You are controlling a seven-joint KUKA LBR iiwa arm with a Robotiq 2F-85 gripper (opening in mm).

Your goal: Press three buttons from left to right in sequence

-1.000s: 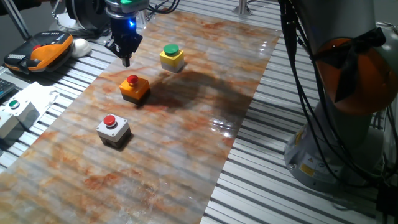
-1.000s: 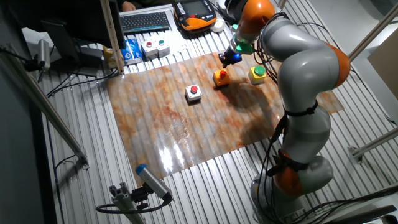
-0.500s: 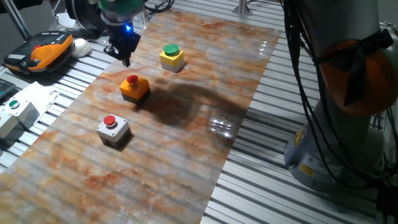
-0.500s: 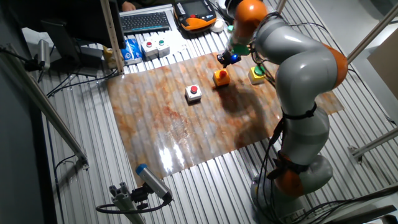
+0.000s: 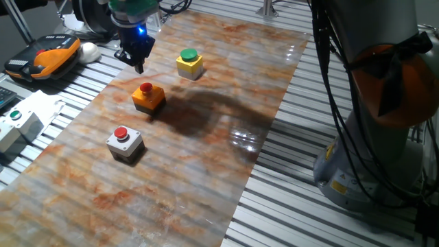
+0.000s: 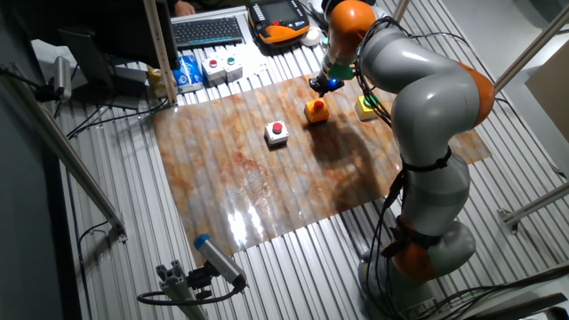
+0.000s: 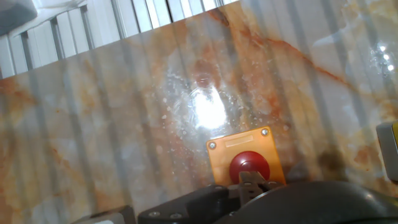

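One fixed view: gripper (image 5: 138, 63) hangs above the marble mat (image 5: 226, 82), beyond the orange button box (image 5: 148, 97); grey box (image 5: 125, 143) nearer, yellow box (image 5: 190, 64) farther.

Other fixed view: the three boxes sit in a row, well apart.

Hand view: red cap (image 7: 249, 167) just ahead. The fingers are closed.

Boxes look rigid and light; press straight down on the cap centre, or they may slide.

Fixed views face mat (image 5: 206, 137) from different angles, one nearer; hand view looks straight down, close.
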